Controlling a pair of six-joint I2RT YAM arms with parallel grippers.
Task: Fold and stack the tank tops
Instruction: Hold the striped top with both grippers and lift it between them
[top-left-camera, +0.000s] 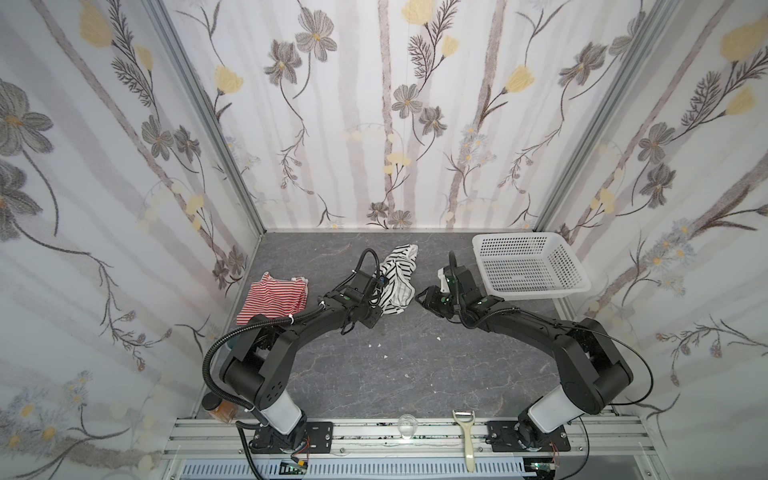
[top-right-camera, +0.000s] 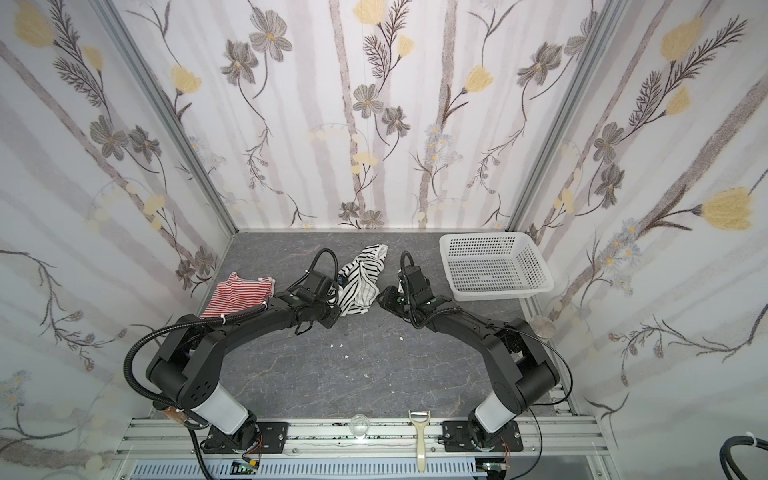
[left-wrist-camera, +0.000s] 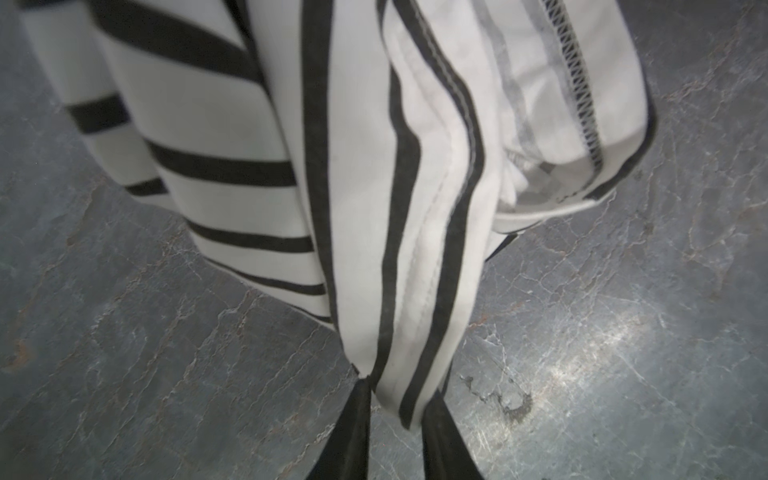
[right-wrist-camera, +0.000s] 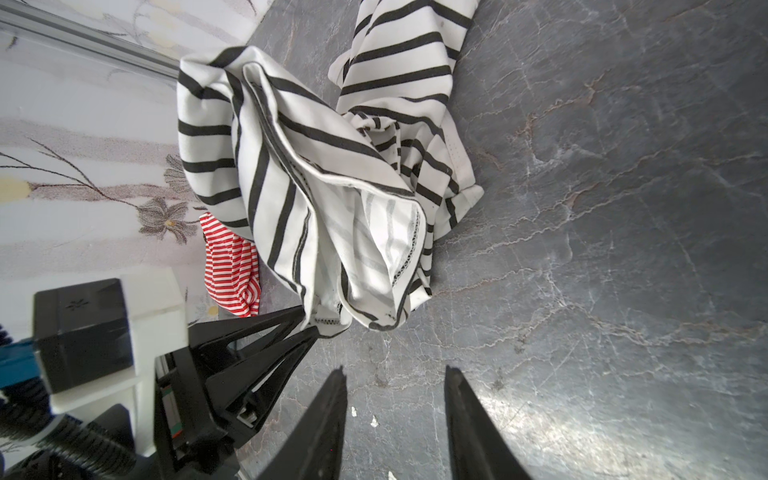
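Black-striped tank top (top-left-camera: 397, 277) lies crumpled at the far middle of the grey worktop (top-left-camera: 415, 374) in both top views, a long heap running from near the far wall toward the near side. A red-striped tank top (top-left-camera: 274, 297) lies flat in a rough rectangle well to its left, close to the left wall, with its near edge hidden under the left arm. A white basket (top-left-camera: 540, 293) stands in the far right corner, apart from both. The near half of the worktop is open but for a few white crumbs. The left gripper (top-left-camera: 381, 306) meets the near end of the heap. The right gripper (top-left-camera: 420, 298) hovers just right of that end, clear of the cloth.

From the left wrist, the left gripper is pinching a bunched edge of the black-striped tank top between its tips. The cloth spreads away in folds, showing a stitched seam and the paler inside. Bare worktop shows on either side.

From the right wrist, the right gripper is spread with nothing between its fingers, over bare worktop. The black-striped heap lies beyond it, partly inside out, with the red-striped one showing behind.
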